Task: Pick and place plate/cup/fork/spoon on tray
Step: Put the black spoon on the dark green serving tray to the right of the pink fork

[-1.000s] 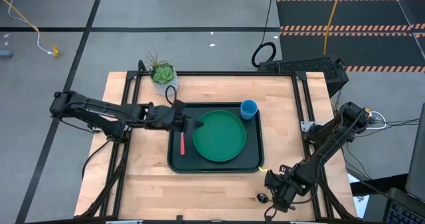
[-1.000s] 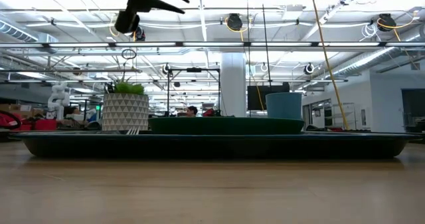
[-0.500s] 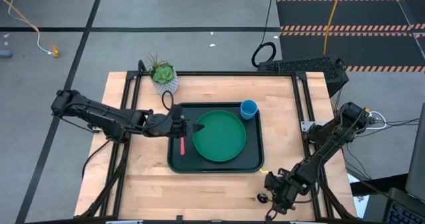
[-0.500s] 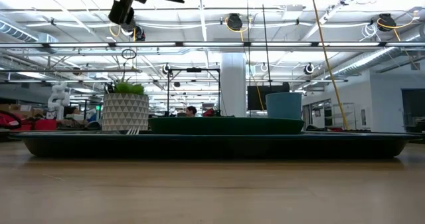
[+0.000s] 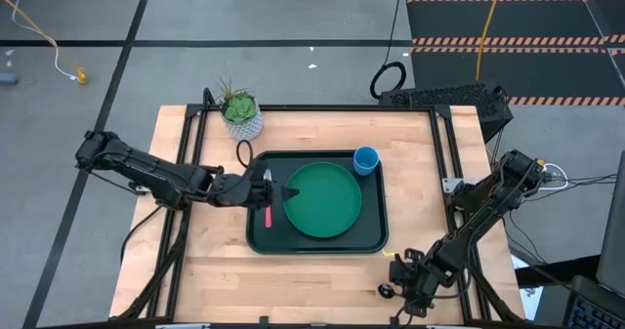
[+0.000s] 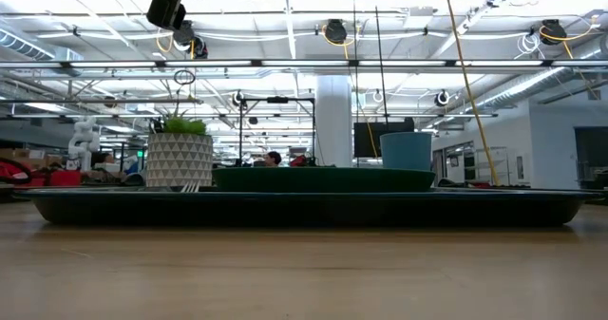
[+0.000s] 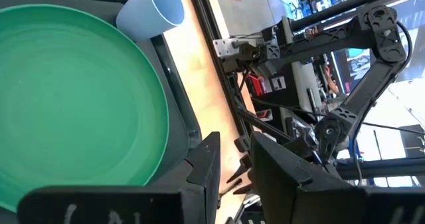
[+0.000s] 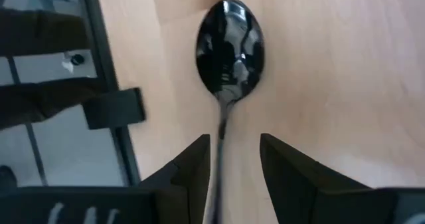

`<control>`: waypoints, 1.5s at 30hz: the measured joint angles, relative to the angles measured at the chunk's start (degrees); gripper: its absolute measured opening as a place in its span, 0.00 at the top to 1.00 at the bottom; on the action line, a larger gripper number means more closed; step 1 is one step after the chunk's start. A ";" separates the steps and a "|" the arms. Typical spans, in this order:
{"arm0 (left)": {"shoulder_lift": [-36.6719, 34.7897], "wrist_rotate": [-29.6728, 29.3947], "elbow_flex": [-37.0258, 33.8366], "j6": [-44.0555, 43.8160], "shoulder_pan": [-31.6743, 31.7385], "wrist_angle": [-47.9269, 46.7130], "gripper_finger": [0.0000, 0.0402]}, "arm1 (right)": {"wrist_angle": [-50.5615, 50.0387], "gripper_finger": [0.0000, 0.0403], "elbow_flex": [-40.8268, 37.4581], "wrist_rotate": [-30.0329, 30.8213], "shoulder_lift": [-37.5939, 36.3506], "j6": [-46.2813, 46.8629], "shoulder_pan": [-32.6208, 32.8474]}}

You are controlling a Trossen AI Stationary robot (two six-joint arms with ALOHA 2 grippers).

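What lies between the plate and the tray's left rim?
The fork lies there on the tray floor, beside the plate, pink handle toward the near edge; the high view shows it. The left gripper hovers above.

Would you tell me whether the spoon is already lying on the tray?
No, the spoon lies on the bare wooden table, its handle between the right claw's open fingers.

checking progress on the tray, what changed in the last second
The left tool has edged slightly toward the table's near edge, still over the fork, which lies on the tray. The right tool edged slightly toward the table's near edge, its fingers either side of the spoon handle. Plate, cup, fork and tray have not moved.
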 joint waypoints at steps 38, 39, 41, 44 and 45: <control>-0.02 -0.18 0.00 0.49 -4.45 -0.44 0.79 | 3.74 0.70 -2.54 1.99 10.21 3.44 1.09; -0.02 -0.34 0.00 0.49 -4.69 -0.44 0.79 | 2.90 0.72 -2.54 2.64 10.23 3.68 1.09; -0.02 -1.48 0.00 0.48 -5.07 -0.44 0.79 | 1.89 0.77 -2.54 3.18 10.23 3.84 1.07; -0.02 -3.51 0.00 0.47 -5.73 -0.44 0.79 | 0.98 0.85 -2.59 3.98 10.23 3.88 1.07; -0.02 -4.07 0.00 0.51 -5.95 -0.44 0.79 | 0.78 0.88 -2.62 4.10 10.23 3.95 1.07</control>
